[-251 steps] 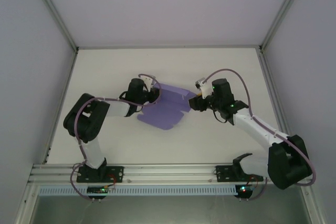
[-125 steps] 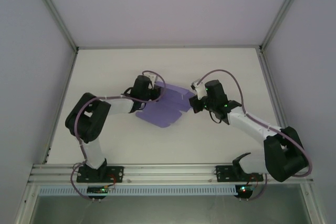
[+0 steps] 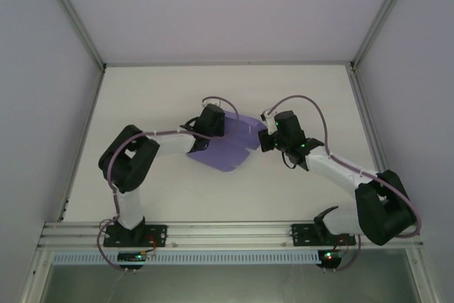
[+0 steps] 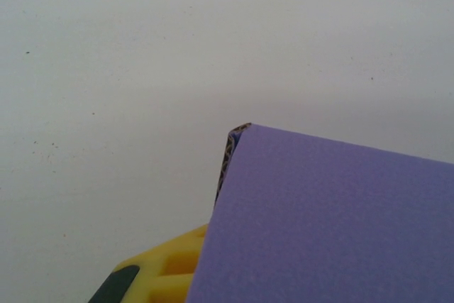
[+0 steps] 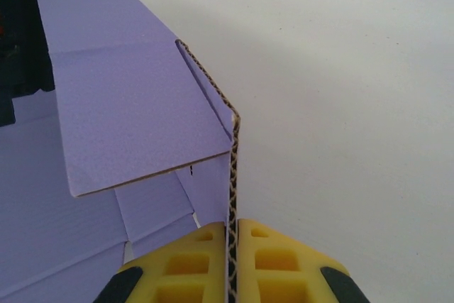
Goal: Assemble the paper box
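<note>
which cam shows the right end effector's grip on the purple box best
Right wrist: the right end effector is close up, shut on the paper box edge. Top external shows it small; left wrist catches a purple panel.

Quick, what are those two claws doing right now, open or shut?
Left gripper: shut, clamped on an edge of the paper box.
Right gripper: shut on the paper box's raised flap edge.

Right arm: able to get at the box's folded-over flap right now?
Probably: nothing blocks the flap, but the right gripper is shut on the paper box edge beside it and must let go first.
</note>
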